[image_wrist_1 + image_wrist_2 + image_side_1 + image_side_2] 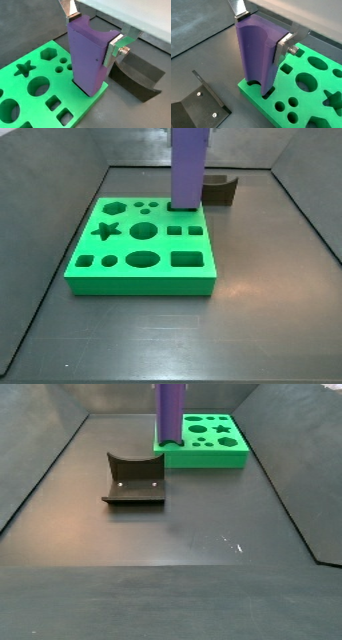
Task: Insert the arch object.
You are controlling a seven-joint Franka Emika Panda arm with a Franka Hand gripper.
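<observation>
The arch object (256, 55), a tall purple column pinched by the gripper (93, 34), stands at the green board's (140, 273) edge near the fixture (134, 479). A wrist view shows its scooped face.

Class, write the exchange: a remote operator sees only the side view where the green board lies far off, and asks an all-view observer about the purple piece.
Operator: My view cuts off its top. Is it held?
Observer: Yes. Both wrist views show the gripper with its fingers clamped on the purple arch piece.
Operator: Is it a plain column?
Observer: No. A wrist view shows a rounded groove running down one face, and its lower end stands at a corner slot of the green board.
</observation>
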